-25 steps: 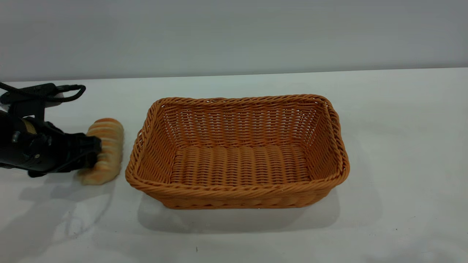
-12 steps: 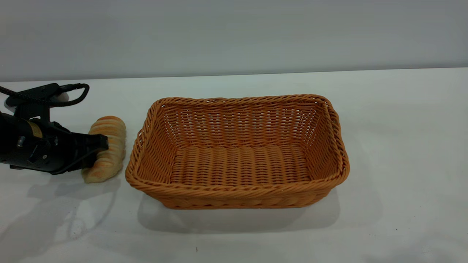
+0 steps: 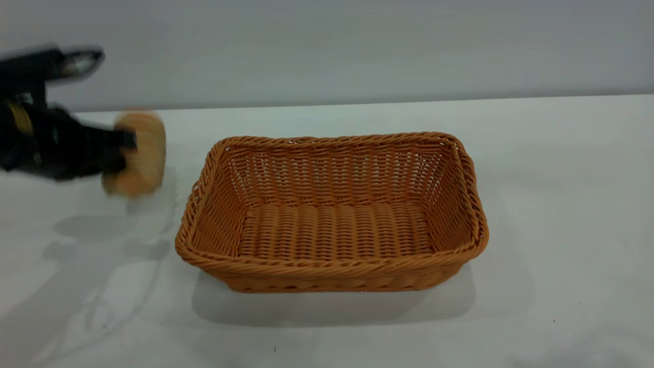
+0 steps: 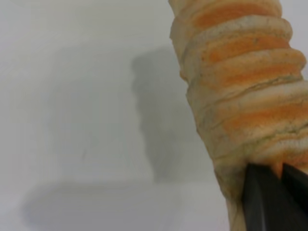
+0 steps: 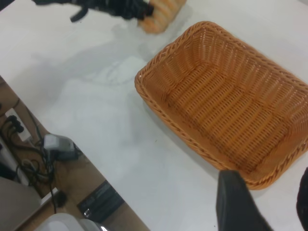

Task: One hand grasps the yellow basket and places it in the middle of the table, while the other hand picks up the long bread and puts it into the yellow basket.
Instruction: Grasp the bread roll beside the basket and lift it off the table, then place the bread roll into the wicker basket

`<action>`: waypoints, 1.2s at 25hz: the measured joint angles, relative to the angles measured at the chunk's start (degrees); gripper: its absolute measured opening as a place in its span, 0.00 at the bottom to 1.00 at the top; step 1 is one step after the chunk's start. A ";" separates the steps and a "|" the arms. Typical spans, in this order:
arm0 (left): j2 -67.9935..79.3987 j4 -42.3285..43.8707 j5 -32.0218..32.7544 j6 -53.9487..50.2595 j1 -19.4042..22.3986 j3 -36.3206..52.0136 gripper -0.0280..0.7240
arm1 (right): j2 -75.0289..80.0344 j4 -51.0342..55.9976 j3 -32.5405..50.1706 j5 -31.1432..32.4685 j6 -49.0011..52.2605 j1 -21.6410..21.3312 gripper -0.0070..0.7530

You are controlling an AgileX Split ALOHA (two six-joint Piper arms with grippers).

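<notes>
The yellow basket (image 3: 332, 263) stands upright and empty in the middle of the white table (image 3: 562, 204). Left of it, the long bread (image 3: 145, 148) hangs in the air above the table, its shadow below. My left gripper (image 3: 121, 152) is shut on the bread's middle from the left side. The left wrist view shows the striped bread (image 4: 240, 86) pinched by the left gripper (image 4: 275, 169). My right gripper (image 5: 269, 197) is out of the exterior view; it hovers open, high above the table by a corner of the basket (image 5: 192, 144), holding nothing.
A grey wall runs behind the table. In the right wrist view the table's edge drops to a floor with cables and a power adapter (image 5: 57, 144). Bare table lies in front of and to the right of the basket.
The left gripper has risen with the bread, lifting it off the table. The basket has not moved.
</notes>
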 joint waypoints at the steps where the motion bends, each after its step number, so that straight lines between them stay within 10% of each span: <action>1: -1.56 2.00 0.12 -2.19 -0.37 0.00 0.07 | 0.00 0.00 0.00 0.00 0.00 0.00 0.47; 18: -4.16 14.45 -2.93 -12.25 -19.40 -0.30 0.07 | 0.00 0.39 0.00 0.03 0.00 0.00 0.47; 30: 1.25 13.24 -3.02 -9.25 -20.85 -2.27 0.26 | -0.64 1.21 0.00 0.14 -0.05 0.00 0.46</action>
